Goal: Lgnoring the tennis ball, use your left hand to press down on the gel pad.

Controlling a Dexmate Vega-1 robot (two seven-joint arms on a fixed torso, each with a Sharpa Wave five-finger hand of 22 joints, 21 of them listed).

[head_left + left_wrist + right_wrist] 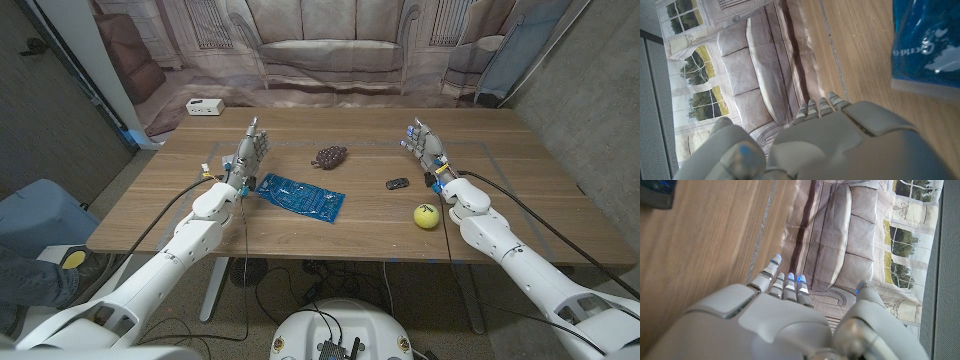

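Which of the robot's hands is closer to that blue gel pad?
The left hand. It stands just beside the gel pad, near its end. The right hand is across the table, beyond the small black object.
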